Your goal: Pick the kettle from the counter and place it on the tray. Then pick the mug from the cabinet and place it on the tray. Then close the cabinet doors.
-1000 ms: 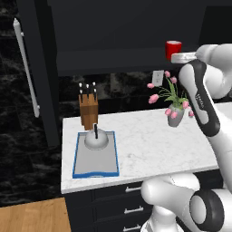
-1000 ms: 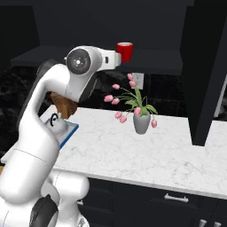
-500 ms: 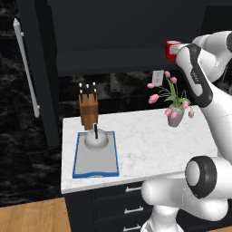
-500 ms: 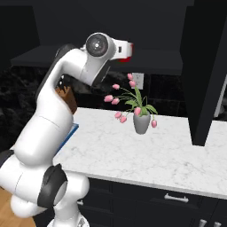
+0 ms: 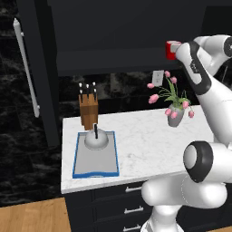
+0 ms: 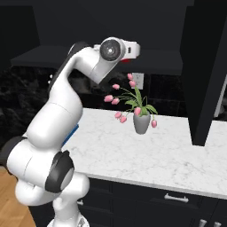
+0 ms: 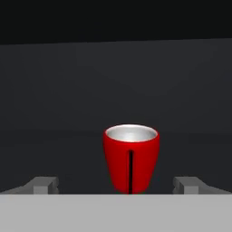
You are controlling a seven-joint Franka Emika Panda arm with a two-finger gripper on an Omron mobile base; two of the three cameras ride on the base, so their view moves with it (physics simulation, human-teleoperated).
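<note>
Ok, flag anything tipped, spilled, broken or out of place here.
Nothing stands out. The kettle sits upright at the far end of the tray; the mug stands upright on the cabinet shelf, centred ahead of the open gripper. The flower vase and knife block stand upright on the counter. No spill is visible.

You can count one red mug (image 7: 131, 157) standing ahead of the spread jaws, and well below and away from them one tray (image 5: 96, 170), one kettle (image 5: 96, 139), one knife block (image 5: 88, 111), one vase of pink flowers (image 5: 175, 105) and one wall outlet (image 5: 157, 77).
</note>
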